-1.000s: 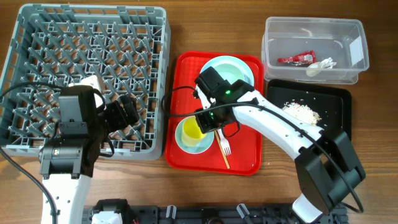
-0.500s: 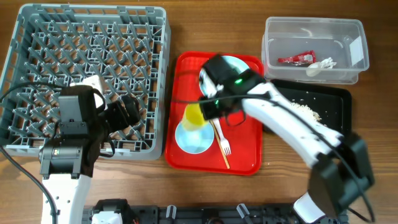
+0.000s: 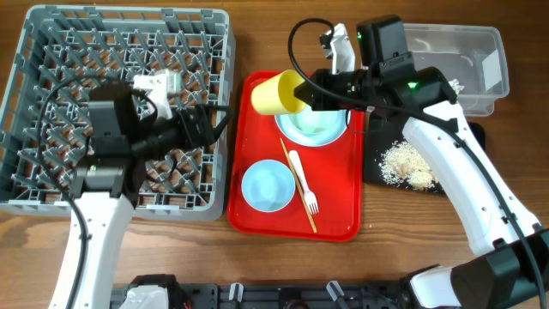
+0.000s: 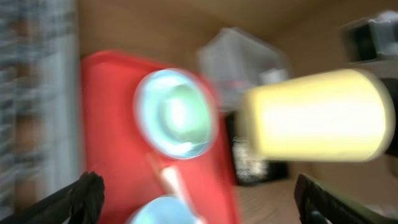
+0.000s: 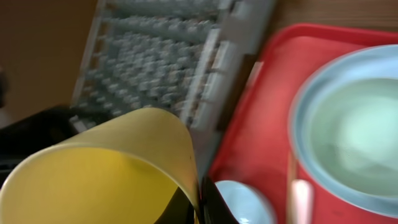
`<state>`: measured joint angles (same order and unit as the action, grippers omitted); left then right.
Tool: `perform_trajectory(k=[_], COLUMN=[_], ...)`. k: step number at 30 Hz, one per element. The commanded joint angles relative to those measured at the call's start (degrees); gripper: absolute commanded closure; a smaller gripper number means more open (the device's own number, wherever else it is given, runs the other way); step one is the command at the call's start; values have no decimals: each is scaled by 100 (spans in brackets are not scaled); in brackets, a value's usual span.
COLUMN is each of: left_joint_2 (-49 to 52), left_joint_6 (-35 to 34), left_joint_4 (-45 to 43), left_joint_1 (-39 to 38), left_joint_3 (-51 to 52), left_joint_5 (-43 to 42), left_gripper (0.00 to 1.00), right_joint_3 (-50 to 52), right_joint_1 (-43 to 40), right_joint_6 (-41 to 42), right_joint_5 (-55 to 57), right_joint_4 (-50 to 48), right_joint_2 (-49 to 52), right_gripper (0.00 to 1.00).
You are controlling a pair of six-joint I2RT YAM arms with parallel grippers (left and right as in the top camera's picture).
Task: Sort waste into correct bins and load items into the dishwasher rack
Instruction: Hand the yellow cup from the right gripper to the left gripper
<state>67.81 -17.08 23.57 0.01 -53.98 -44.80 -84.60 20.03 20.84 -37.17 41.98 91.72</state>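
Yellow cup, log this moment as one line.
right gripper: shut on yellow cup | yellow cup: tipped sideways over red tray corner | left gripper: open, over dishwasher rack edge

Right gripper [image 5: 198, 210] pinching the yellow cup [image 5: 106, 180] by its wall.
The cup is filling the lower left of the frame, its inside facing the camera. The grey dishwasher rack [image 5: 168, 56] is lying across the upper middle. At right, the red tray [image 5: 261, 137] is carrying the green bowl [image 5: 367, 137] inside the blue plate [image 5: 305, 106], with the saucer [image 5: 239, 199] and a blurred fork [image 5: 301, 199] sitting at the bottom edge.
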Motion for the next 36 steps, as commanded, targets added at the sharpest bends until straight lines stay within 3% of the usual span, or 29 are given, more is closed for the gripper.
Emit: perform_trajectory(k=[1, 10, 15, 22, 29, 36], left_joint_2=[313, 474, 474, 472, 466, 461], left_joint_6=[-197, -337, -339, -444, -476, -933], left_joint_4=[-638, -2059, -2638, -2815, -3023, -3630], left_joint_1=[15, 11, 11, 11, 11, 11], left_joint_3=[-101, -101, -101, -101, -101, -101], left_joint_5=[-1947, -3567, -4181, -4286, -4339, -4352], left_gripper=[3, 3, 8, 22, 23, 27], right_joint_3=[-42, -42, -42, -42, -42, -42], right_joint_1=[-2, -2, 0, -2, -2, -2], right_joint_6=[153, 662, 785, 833, 916, 940], right_joint_5=[-1473, -2747, -2809, -2806, -2806, -2809], right_joint_4=[-232, -874, -874, -857, -855, -846], right_joint_2=[81, 81, 81, 81, 81, 81], right_gripper=[96, 96, 96, 96, 96, 96])
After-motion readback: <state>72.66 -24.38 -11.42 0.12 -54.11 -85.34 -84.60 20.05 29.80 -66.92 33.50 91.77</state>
